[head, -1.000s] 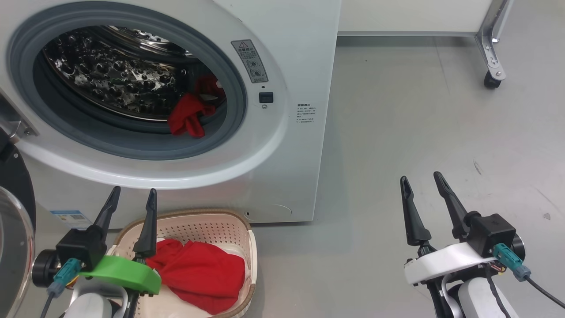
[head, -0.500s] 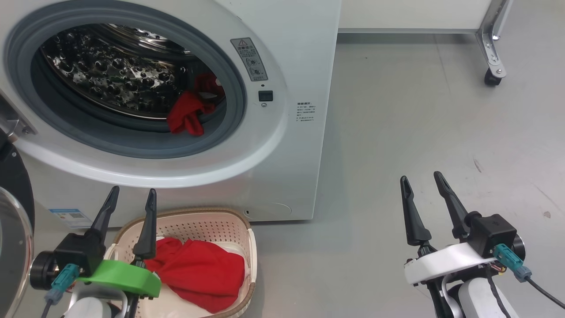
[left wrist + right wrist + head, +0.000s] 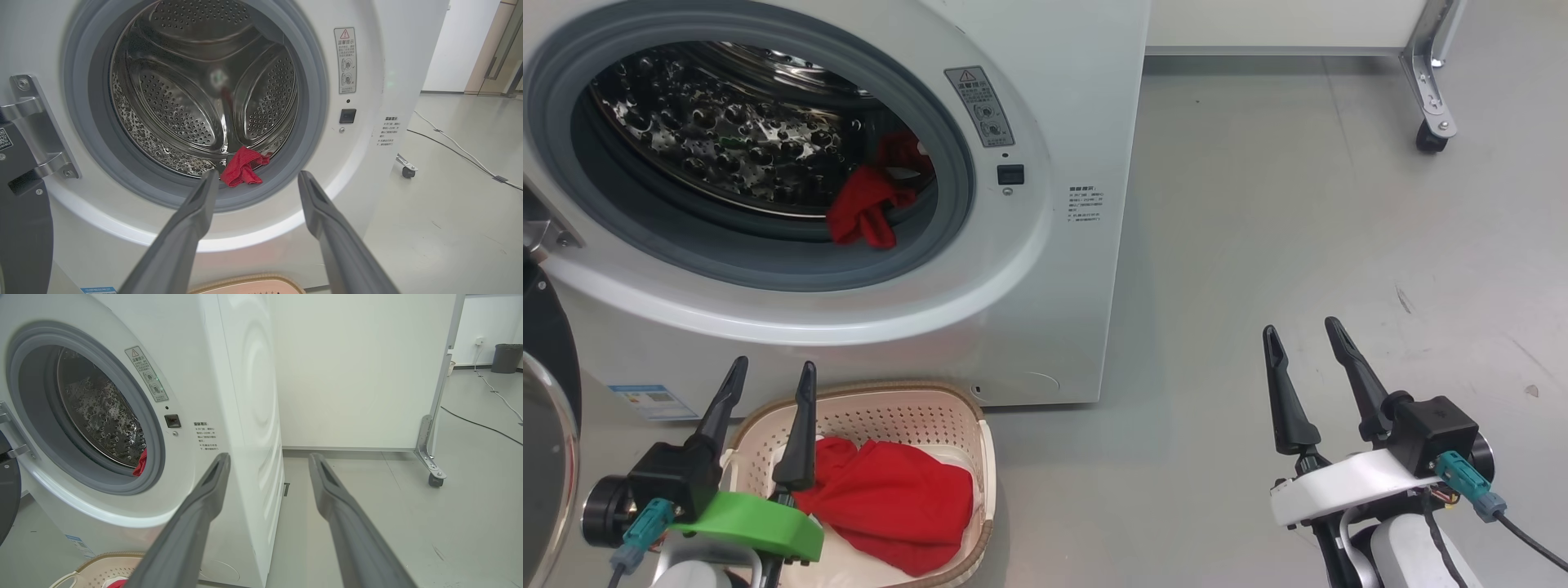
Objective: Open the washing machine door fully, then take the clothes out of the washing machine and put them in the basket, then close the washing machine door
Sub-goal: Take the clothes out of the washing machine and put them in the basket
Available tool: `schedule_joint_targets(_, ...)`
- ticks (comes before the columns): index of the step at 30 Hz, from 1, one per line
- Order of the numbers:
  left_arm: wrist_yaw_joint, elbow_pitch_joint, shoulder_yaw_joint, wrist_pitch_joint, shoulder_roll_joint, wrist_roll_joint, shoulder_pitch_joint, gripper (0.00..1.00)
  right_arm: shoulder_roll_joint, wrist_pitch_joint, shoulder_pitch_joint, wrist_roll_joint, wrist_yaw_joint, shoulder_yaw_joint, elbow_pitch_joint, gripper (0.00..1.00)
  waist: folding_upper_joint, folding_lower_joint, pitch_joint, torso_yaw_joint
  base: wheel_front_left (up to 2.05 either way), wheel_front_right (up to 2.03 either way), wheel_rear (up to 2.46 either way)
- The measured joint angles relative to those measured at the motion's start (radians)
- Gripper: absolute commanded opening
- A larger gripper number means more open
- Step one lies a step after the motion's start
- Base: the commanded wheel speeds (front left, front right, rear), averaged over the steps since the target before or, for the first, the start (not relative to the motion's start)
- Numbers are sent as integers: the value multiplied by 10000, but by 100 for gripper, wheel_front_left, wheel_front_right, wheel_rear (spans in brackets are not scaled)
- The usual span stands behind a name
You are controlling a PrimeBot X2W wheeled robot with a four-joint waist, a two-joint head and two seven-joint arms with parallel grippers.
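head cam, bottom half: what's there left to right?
washing machine door → left gripper → basket holding red clothes → bare floor → right gripper, fingers apart.

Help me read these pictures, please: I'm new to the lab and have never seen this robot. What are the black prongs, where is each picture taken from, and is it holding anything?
The black prongs are the robot's two grippers, each a pair of long fingers. The wide picture comes from a camera on its head, looking down: the left gripper is at the lower left, the right gripper at the lower right. The other two pictures come from cameras on the wrists, looking along each gripper's fingers.

Both grippers are open and hold nothing.

In front stands the washing machine, its door swung open at the left edge. A red garment lies at the drum's mouth. On the floor before the machine sits a basket with red and white clothes inside. A wheeled frame stands further back.
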Motion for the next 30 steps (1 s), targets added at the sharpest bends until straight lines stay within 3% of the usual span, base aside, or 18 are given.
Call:
schedule_joint_targets(17,0,-224,226,0,63,48,16,100,2,0,-14,-2,-2,221,-234,100,0,0,623,-168,0,0,0)
schedule_joint_targets(24,-36,-117,619,59,435,-59,-150,100,2,0,-26,-2,-48,516,-378,100,0,0,1338,-391,0,0,0)
schedule_joint_targets(30,-44,-77,895,759,915,-397,-1148,100,2,0,-125,-35,-121,825,-445,100,0,0,2091,-679,0,0,0)
